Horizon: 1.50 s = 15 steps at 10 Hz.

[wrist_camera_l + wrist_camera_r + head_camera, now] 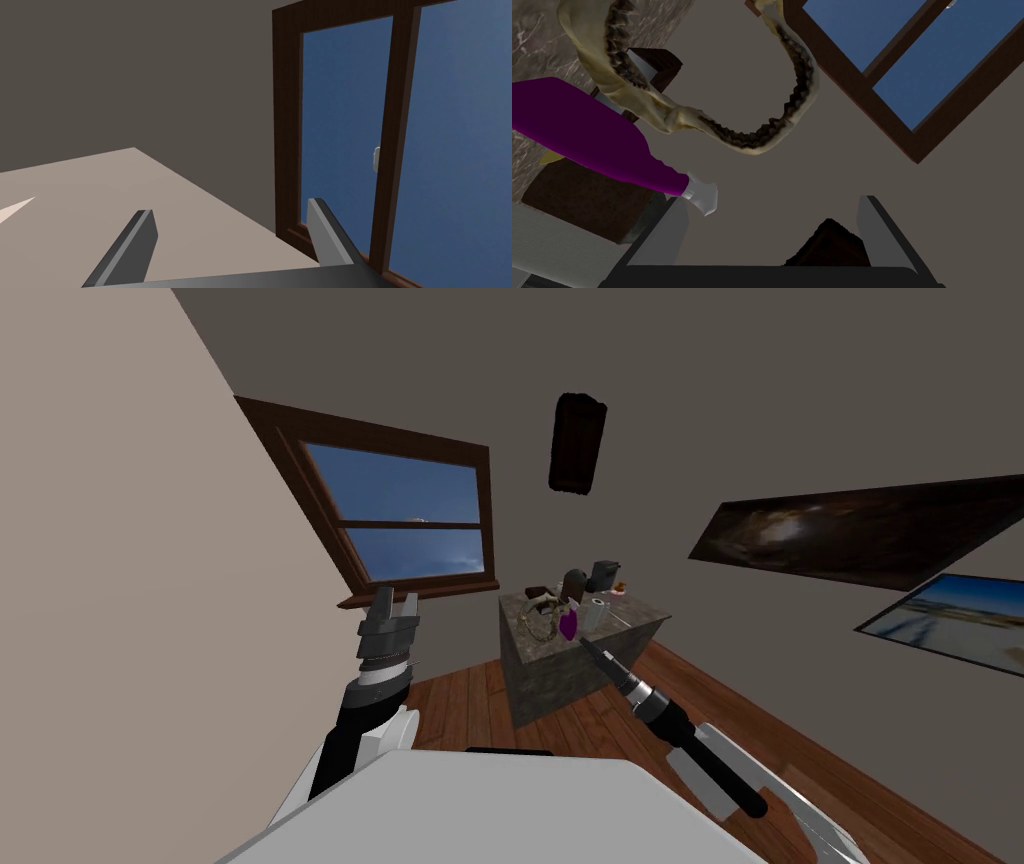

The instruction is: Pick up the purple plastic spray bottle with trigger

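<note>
A purple spray bottle point(568, 623) stands on a dark stone-topped block table point(540, 673) ahead of me. In the right wrist view the purple bottle point(587, 135) shows close by, its pale grey nozzle end point(702, 196) just beside one finger, outside the gap. My right gripper point(772, 220) is open with nothing between its fingers; in the head view the right gripper point(588, 645) sits just short of the bottle. My left gripper point(392, 603) is raised by the window, and in its own wrist view the left gripper point(230, 235) stands open and holds nothing.
A toothed jawbone point(712, 120) arches over the table beside the bottle. A white cylinder point(597, 613), a dark rounded object point(573, 584) and a grey mug-like thing point(603, 575) crowd the tabletop. A brown-framed window point(400, 513) is at the left wall; wood floor point(600, 728) surrounds the table.
</note>
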Motion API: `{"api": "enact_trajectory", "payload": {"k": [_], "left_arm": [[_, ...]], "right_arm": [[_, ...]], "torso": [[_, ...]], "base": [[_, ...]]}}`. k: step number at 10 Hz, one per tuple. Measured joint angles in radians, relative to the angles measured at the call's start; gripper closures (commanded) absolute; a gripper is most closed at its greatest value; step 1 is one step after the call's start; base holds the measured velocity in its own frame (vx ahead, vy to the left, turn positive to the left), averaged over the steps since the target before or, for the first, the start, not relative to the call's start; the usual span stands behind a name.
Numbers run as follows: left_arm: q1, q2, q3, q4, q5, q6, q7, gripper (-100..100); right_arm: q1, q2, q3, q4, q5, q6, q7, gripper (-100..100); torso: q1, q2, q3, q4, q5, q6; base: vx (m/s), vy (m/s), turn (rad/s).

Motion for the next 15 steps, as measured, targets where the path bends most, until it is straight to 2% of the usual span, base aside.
{"api": "enact_trajectory", "payload": {"k": [7,8,10,12,14,15], "left_arm": [[0.0,0.0,0.0,0.0,0.0,0.0,0.0,0],[0.0,0.0,0.0,0.0,0.0,0.0,0.0,0],[0.0,0.0,0.0,0.0,0.0,0.0,0.0,0],[0.0,0.0,0.0,0.0,0.0,0.0,0.0,0],[0.0,0.0,0.0,0.0,0.0,0.0,0.0,0],[0.0,0.0,0.0,0.0,0.0,0.0,0.0,0]], "right_arm": [[-0.006,-0.167,0.003,0.095,0.025,0.042,-0.03,-100],[-0.013,-0.198,0.007,0.119,0.031,0.05,-0.037,-100],[-0.003,-0.252,0.007,0.151,0.044,0.066,-0.046,-100],[-0.004,-0.316,0.01,0.21,0.059,0.077,-0.06,-100],[0.006,-0.368,0.011,0.222,0.072,0.104,-0.068,-100],[-0.001,-0.399,0.016,0.266,0.081,0.105,-0.075,-100]], "torso": [[0.0,-0.001,0.0,0.0,0.0,0.001],[0.0,-0.001,0.0,0.0,0.0,0.0],[0.001,-0.001,0.0,0.0,0.0,0.001],[0.001,-0.001,-0.001,0.0,0.0,0.0],[0.001,-0.001,-0.001,0.0,0.0,0.0],[0.002,-0.002,-0.001,0.0,0.0,0.0]], "base": [[-0.001,0.033,0.094],[0.01,0.065,0.184],[0.007,0.042,0.092],[0.015,0.043,0.118],[0.02,0.054,0.141],[0.018,0.045,0.067]]}}
